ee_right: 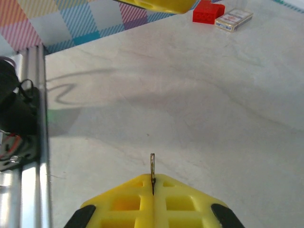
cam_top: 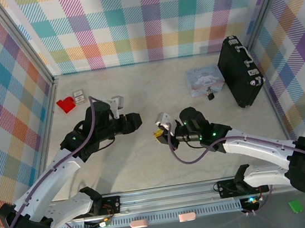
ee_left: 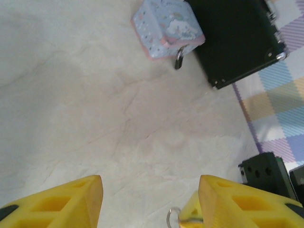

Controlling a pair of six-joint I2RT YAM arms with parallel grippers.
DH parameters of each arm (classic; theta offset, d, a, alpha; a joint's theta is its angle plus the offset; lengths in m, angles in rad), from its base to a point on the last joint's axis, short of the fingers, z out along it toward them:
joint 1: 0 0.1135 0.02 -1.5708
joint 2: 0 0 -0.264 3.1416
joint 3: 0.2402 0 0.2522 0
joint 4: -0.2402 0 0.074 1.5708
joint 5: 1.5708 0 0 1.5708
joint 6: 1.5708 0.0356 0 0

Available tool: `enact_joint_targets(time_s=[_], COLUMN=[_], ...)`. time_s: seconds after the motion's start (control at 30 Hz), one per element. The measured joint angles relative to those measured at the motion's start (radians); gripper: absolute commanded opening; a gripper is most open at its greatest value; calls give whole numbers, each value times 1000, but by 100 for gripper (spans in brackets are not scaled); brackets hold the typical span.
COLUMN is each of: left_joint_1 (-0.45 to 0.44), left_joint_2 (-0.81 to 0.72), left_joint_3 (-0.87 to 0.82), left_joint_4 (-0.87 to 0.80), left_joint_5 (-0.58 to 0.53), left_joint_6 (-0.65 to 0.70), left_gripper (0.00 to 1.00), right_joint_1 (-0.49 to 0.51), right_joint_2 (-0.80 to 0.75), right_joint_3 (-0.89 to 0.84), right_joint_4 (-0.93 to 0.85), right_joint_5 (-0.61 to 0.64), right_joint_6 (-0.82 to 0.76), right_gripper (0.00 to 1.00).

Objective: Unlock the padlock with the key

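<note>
Key [ee_right: 152, 164] pinched, padlock [cam_top: 210, 93] by the pastel tin [cam_top: 203, 78]

My right gripper [ee_right: 152, 186] is squeezed tight on the thin key. My left gripper [ee_left: 149, 202] has its jaws wide apart, with nothing in them. The little padlock sits right against the tin, on the side nearer my arms. Both grippers are well away from it.

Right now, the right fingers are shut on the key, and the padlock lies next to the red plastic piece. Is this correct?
One part is wrong. The right fingers are shut on the key, but the padlock lies against the pastel tin, close to the black briefcase, far from the red plastic piece. The left wrist view shows this.
</note>
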Motion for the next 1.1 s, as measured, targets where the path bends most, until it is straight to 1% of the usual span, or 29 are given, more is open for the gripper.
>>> enact_joint_targets(time_s=[0.17, 0.33, 0.53, 0.8, 1.1], left_joint_1=[-3, -21, -40, -40, -40], left_joint_2=[40, 110, 168, 187, 207], left_joint_3=[37, 46, 47, 47, 47], left_joint_4=[-66, -85, -85, -84, -84], left_joint_5=[4, 11, 18, 10, 3], left_joint_6=[-23, -98, -188, -270, -303], left_gripper=[43, 42, 38, 30, 25], right_joint_1=[29, 81, 112, 132, 139], right_joint_2=[61, 131, 178, 219, 246], right_joint_3=[-2, -2, -2, -12, -41], right_joint_4=[53, 114, 209, 327, 427], right_joint_5=[107, 229, 327, 393, 441], right_joint_6=[-75, -125, -153, -167, -178], right_gripper=[0, 0, 0, 0, 0])
